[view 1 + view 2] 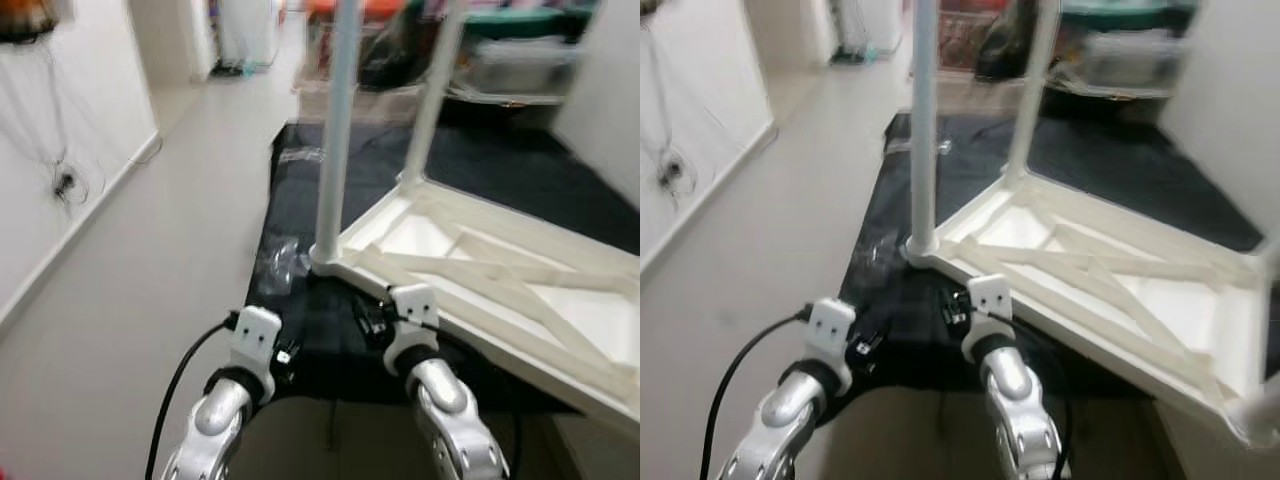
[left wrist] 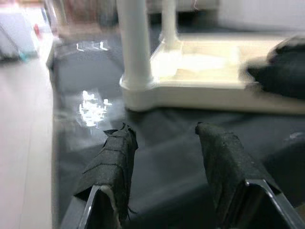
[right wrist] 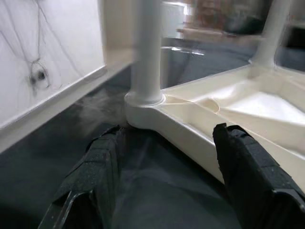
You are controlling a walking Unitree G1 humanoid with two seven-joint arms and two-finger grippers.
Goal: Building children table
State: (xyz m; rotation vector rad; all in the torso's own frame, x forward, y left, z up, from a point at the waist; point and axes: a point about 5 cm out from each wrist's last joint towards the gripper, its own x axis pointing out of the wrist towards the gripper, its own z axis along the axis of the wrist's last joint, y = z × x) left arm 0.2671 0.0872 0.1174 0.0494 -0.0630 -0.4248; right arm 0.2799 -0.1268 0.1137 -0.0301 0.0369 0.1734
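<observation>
A white plastic children's table lies upside down on a black mat, its ribbed underside facing up. White legs stand up from it, among them one at the near corner and one at the far corner. My left gripper is open low over the mat, just short of the near corner leg. My right gripper is also open, its fingers in front of the table's near rim beside that leg. Neither holds anything. The views are blurred.
Crumpled clear plastic lies on the mat left of the near corner. A white wall with a dangling cable runs along the left, with bare floor between it and the mat. Boxes and clutter stand at the back.
</observation>
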